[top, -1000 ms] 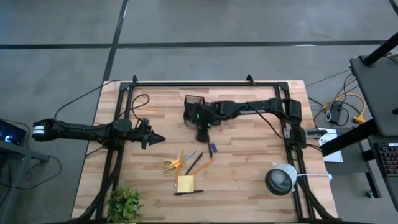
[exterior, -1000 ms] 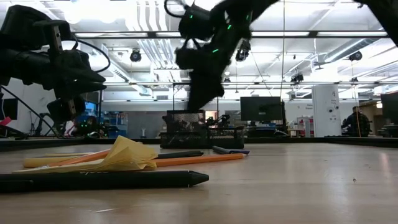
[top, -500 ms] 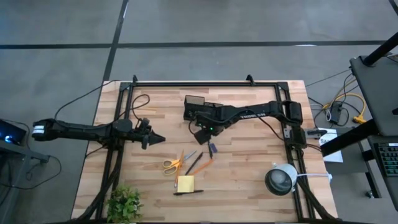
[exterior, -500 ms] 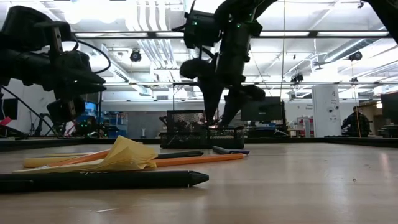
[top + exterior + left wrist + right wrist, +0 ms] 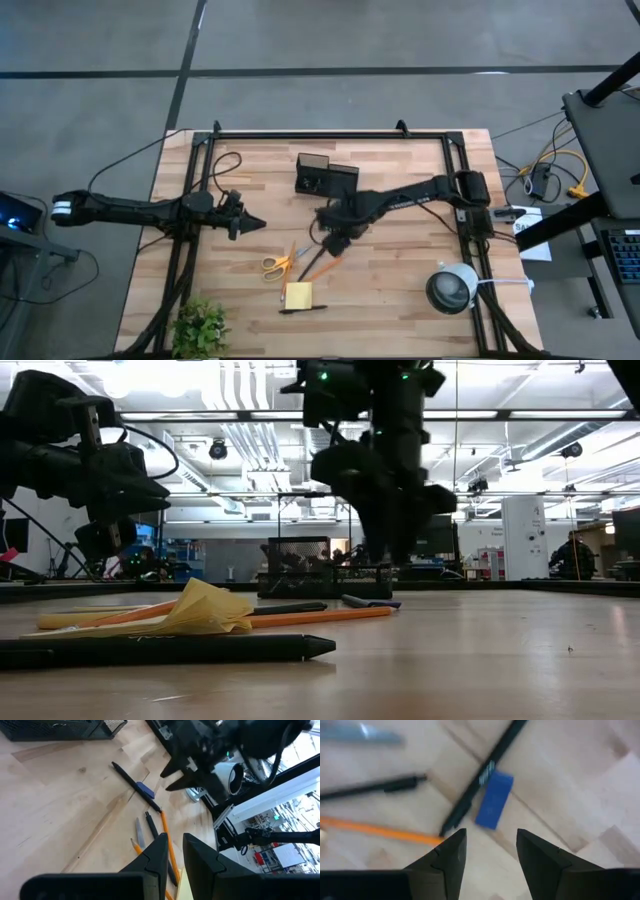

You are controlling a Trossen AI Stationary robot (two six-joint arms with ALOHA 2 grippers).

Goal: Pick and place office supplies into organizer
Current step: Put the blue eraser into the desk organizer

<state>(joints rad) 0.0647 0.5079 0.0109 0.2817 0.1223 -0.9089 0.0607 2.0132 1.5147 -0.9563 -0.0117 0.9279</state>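
Right hand (image 5: pixel 487 847) parted over slim black pen (image 5: pixel 480 780), blue block | left hand (image 5: pixel 172 852) nearly closed, empty

A small dark, wire-mesh two-compartment organizer box (image 5: pixel 326 177) stands upright near the far edge of the wooden surface (image 5: pixel 400 280). Nearer the front lie the loose supplies: yellow-handled scissors (image 5: pixel 277 262) flat, blades pointing toward the organizer; a square yellow sticky-note pad (image 5: pixel 297 296) just in front of them; an orange pencil (image 5: pixel 380 831) and a thin black pen (image 5: pixel 370 787) lying slantwise beside the scissors; another black pen and a small blue block close by.
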